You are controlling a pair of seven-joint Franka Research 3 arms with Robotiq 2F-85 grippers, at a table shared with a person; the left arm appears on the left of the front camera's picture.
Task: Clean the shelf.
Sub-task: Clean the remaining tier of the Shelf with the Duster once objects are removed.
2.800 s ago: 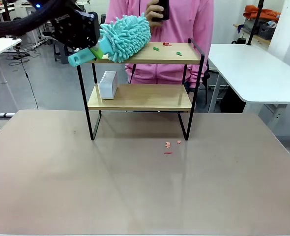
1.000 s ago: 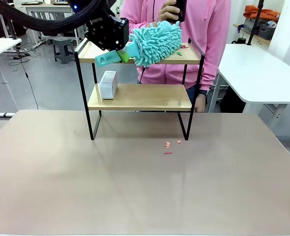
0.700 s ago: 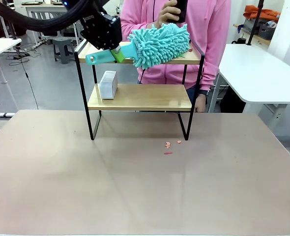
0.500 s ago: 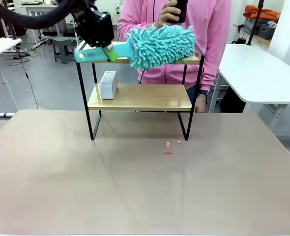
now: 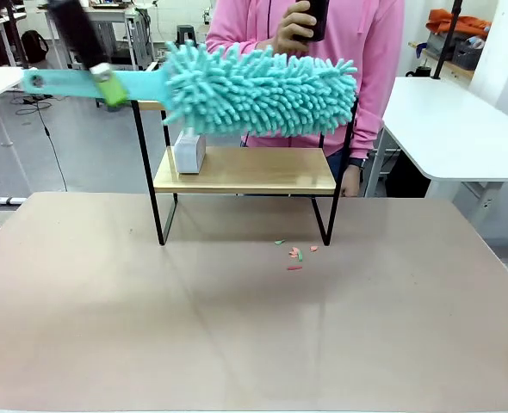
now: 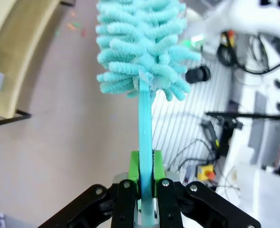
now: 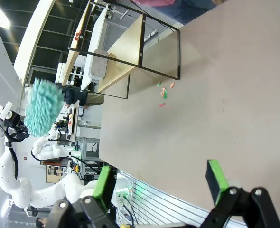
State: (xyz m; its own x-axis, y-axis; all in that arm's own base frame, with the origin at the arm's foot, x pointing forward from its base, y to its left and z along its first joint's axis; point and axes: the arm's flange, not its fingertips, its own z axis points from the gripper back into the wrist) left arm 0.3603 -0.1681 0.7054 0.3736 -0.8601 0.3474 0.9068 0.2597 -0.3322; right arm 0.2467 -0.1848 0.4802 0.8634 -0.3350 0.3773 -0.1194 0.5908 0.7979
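Front view: the left gripper [image 5: 108, 88], blurred, holds the teal duster [image 5: 258, 86] by its flat handle, long axis left to right; the fluffy head hides the top board of the shelf [image 5: 245, 170], which stands to the gripper's right at the table's [image 5: 237, 344] far side. Left wrist view: green pads [image 6: 134, 171] clamped on the handle. Right wrist view: the right gripper [image 7: 160, 179], wide and empty, well apart; scraps [image 7: 163, 92] beside the shelf's right legs.

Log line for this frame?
left tool: shut on teal fluffy microfiber duster; right tool: open; coloured scraps: on beige table by black-framed wooden two-tier shelf
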